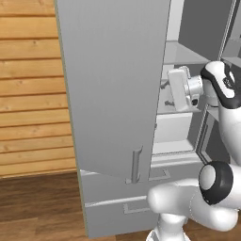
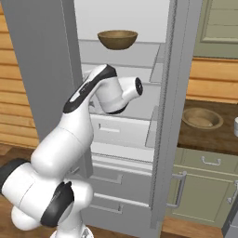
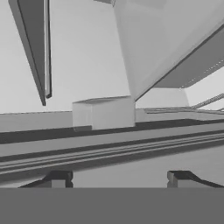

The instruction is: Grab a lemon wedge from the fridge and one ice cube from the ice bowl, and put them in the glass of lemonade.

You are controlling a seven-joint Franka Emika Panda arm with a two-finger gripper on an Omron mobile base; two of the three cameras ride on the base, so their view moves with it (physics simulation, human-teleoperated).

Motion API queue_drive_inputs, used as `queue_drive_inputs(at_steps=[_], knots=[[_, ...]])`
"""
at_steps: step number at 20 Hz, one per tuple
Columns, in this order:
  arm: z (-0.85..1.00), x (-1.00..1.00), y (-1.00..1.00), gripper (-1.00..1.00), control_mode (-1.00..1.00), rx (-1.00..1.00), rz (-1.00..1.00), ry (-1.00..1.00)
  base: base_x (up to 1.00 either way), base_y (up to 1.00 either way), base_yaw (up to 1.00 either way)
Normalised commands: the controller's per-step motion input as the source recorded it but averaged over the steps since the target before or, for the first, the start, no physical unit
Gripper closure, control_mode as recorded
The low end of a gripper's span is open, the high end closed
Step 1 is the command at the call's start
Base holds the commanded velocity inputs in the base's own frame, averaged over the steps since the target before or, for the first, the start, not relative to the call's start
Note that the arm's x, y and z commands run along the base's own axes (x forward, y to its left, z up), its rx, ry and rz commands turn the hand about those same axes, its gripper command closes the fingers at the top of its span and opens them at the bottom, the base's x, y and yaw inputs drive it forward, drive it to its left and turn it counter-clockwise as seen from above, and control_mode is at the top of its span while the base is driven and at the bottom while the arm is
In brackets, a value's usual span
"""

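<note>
So I had the hand reaching into the open fridge, its fingertips spread wide with nothing between them. Far right, on the surface, sat the ice bowl; I couldn't make out the lemon wedge.

Fridge stands open, its left door swung out toward the near side. A bowl sits on an upper shelf inside. The hand reaches into the compartment below that shelf, above the two lower drawers. Right of the fridge, a tabletop carries the ice bowl; the glass of lemonade is just right of it, at the frame edge.
</note>
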Motion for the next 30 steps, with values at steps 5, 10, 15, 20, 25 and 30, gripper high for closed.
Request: queue_drive_inputs(at_steps=[5, 10, 15, 20, 25, 30], knots=[[-0.10, 0.24, 0.05, -1.00, -1.00, 0.03, 0.08, 0.00, 0.00, 0.00, 0.00], [0.00, -0.42, 0.28, -1.00, -1.00, 0.09, 0.11, -0.10, 0.00, 0.00, 0.00], [0.01, -0.10, 0.04, -1.00, -1.00, 0.05, 0.09, -0.13, 0.00, 0.00, 0.00], [0.21, 0.43, -0.46, -1.00, -1.00, 0.02, 0.00, -0.14, 0.00, 0.00, 0.00], [0.15, 0.30, -0.55, -1.00, -1.00, 0.09, 0.00, -0.05, 0.00, 0.00, 0.00], [-0.22, 0.43, 0.29, -1.00, -1.00, 0.05, 0.01, 0.00, 0.00, 0.00, 0.00]])
